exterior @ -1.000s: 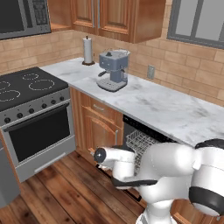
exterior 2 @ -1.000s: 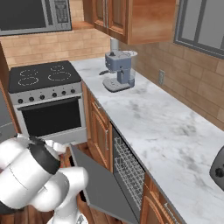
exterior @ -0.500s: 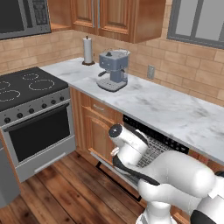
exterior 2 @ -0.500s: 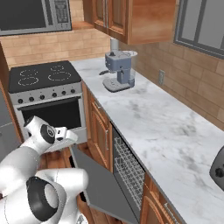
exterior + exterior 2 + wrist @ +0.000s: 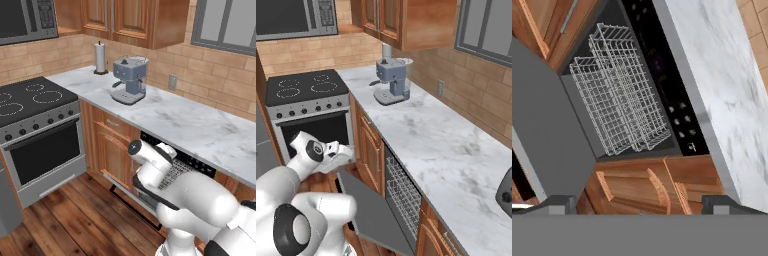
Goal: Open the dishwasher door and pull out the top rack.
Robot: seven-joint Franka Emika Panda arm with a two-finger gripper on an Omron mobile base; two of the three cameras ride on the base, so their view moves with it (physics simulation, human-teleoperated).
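**Dishwasher door down, racks in view inside**

Dishwasher door lies swung down and open in the lower middle of the right base view, a flat grey panel slanting from the cabinet front toward the floor. In the hand view the same panel fills the left side of the frame.

Going left to right in the right base view: the stove sits at the left with the microwave above it in the upper left corner. The robot's white arm rises from the lower left, its hand just above the near edge of the open door. Right of the door, in the dark opening, stands the wire grid of the racks, and the top rack sits inside the tub under the counter edge. The marble counter runs up the right half, with the coffee machine at upper centre.

In the hand view the top rack shows at the centre, within the opening, with the black control strip just to its right and the counter at the far right. Wooden cabinet fronts lie below the centre.

The gripper shows as two dark tips at the bottom edge of the hand view, set wide apart with nothing between them.

In the left base view the arm covers most of the dishwasher opening at lower right; the paper towel roll stands at upper left of the counter.
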